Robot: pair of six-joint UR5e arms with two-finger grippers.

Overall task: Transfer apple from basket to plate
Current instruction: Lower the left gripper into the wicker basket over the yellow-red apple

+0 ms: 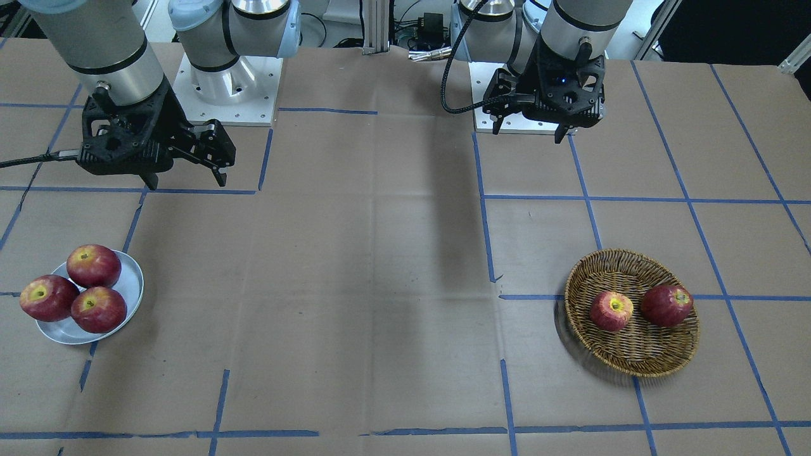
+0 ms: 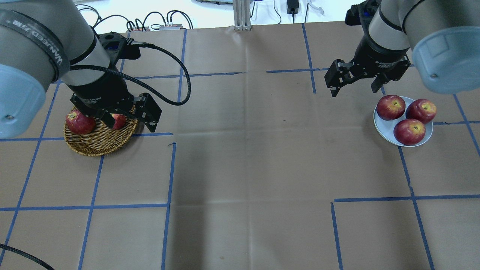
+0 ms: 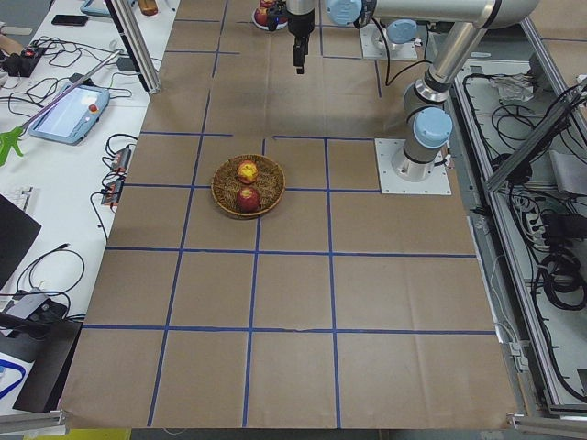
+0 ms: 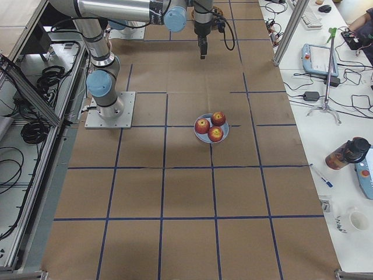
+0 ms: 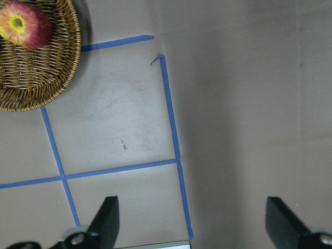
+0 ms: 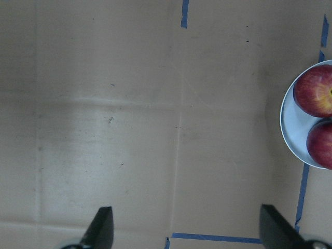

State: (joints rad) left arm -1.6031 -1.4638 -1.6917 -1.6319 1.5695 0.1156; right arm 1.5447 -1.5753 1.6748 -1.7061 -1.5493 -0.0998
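The wicker basket [image 1: 635,369] holds two apples: the lighter apple [image 1: 611,311] with a yellow stem patch, and a darker red apple [image 1: 666,305]. In the overhead view the basket [image 2: 98,147] sits under my left arm, and the apple [image 2: 120,120] is partly hidden by it. My left gripper [image 1: 528,133] is open and empty, high above the table, on the robot's side of the basket. Its wrist view shows the apple [image 5: 25,24] and the basket [image 5: 52,83] at top left. The pale plate [image 1: 131,280] holds three red apples. My right gripper [image 1: 187,182] is open and empty, above the table beside the plate [image 2: 386,126].
The table is brown paper with a blue tape grid. The two arm bases [image 1: 226,95] stand at the robot's edge. The right wrist view shows the plate's edge [image 6: 288,116] with two apples at the right. The basket [image 3: 248,186] and the plate [image 4: 211,129] lie far apart.
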